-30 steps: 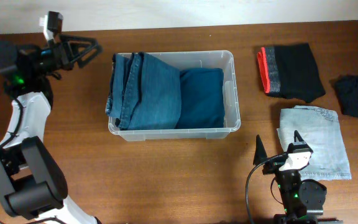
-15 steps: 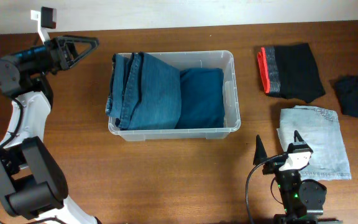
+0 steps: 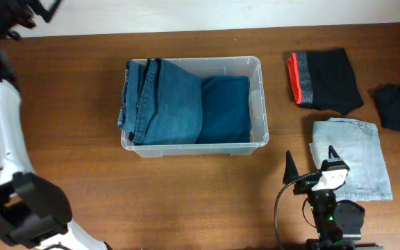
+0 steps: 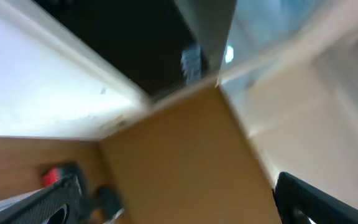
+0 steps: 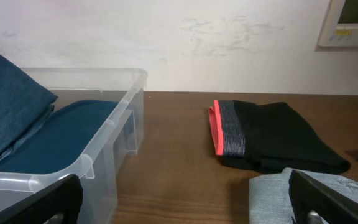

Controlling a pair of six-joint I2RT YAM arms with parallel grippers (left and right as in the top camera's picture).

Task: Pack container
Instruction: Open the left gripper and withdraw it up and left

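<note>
The clear plastic container (image 3: 256, 67) stands at the table's middle and holds folded blue jeans (image 3: 162, 101) on the left and a folded dark blue garment (image 3: 225, 107) on the right. Its near corner also shows in the right wrist view (image 5: 114, 127). My left gripper (image 3: 42, 8) is open and empty, raised at the far back left corner, far from the container. Its view is blurred, with the fingers (image 4: 179, 202) spread wide. My right gripper (image 3: 311, 164) is open and empty at the front, between the container and a light denim piece (image 3: 353, 156); its fingers (image 5: 182, 199) frame bare table.
A folded black garment with a red band (image 3: 327, 80) lies at the back right and shows in the right wrist view (image 5: 272, 140). A small black item with a white logo (image 3: 399, 105) lies at the far right. The wall runs along the table's back edge.
My left arm has swung up and to the left, away from the container, to the frame's top-left corner. The right arm and the clothes have not moved.
</note>
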